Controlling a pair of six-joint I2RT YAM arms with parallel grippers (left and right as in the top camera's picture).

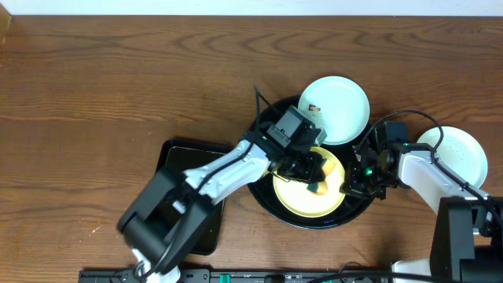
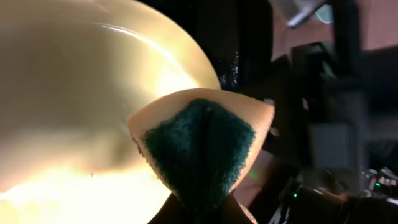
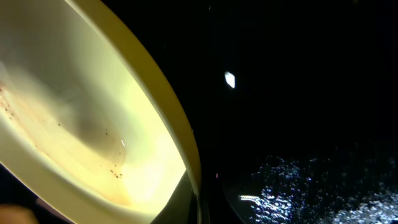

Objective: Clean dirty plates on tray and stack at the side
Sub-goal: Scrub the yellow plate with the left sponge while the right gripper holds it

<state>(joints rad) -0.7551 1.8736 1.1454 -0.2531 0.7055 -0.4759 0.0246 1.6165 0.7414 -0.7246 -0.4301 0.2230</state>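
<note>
A pale yellow plate (image 1: 295,196) lies in the round black tray (image 1: 263,198). My left gripper (image 1: 313,174) is over it, shut on a green and yellow sponge (image 2: 199,149) that is held above the plate's (image 2: 74,93) right side. My right gripper (image 1: 351,182) is shut on the yellow plate's right rim (image 3: 186,155); brown specks and a smear show inside the plate. A light-blue plate (image 1: 336,108) with a brown smear rests on the tray's far rim. Another pale plate (image 1: 460,153) lies on the table to the right, off the tray.
A smaller rectangular black tray (image 1: 177,157) lies on the table at the left, partly under my left arm. The round tray's wet black floor (image 3: 298,186) shows in the right wrist view. The table is brown wood.
</note>
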